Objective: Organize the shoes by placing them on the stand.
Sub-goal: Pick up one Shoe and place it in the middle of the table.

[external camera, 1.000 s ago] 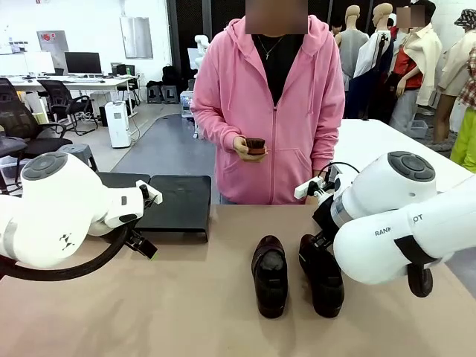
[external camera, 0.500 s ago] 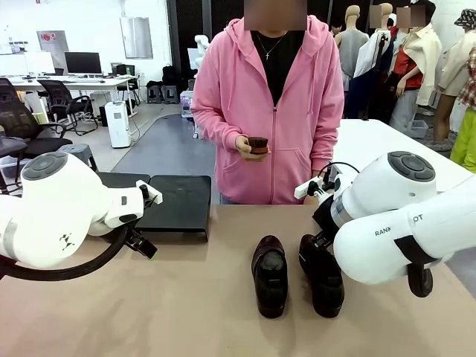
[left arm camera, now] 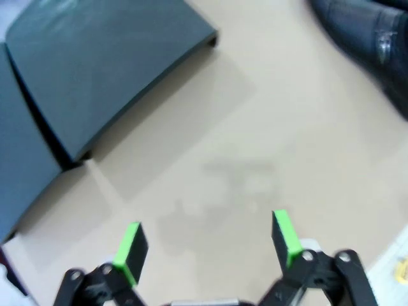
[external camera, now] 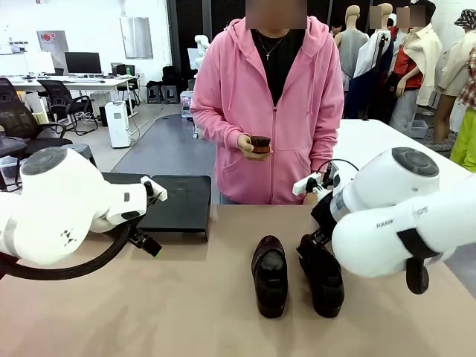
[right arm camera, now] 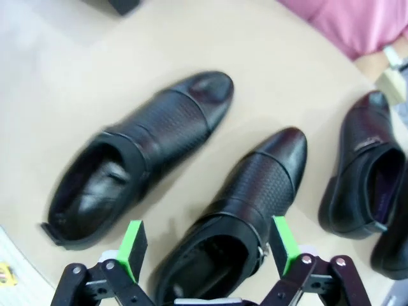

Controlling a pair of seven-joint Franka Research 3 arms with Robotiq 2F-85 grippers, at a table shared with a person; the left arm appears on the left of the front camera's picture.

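Front view: bright, even overhead room light is falling on the tan flat tabletop. Soft, short shadows are sitting under the two glossy black leather slip-on shoes.

Left wrist view is blurring throughout. The matte-black flat rectangular stand is reading washed grey-green.

Right wrist view: pale glare is showing on the shoe toes. The shoe at picture left is smearing, and the top edge is going soft.

Front camera faces the stand from well back; wrist cameras look down close (left shares the stand, right the shoes beside it).
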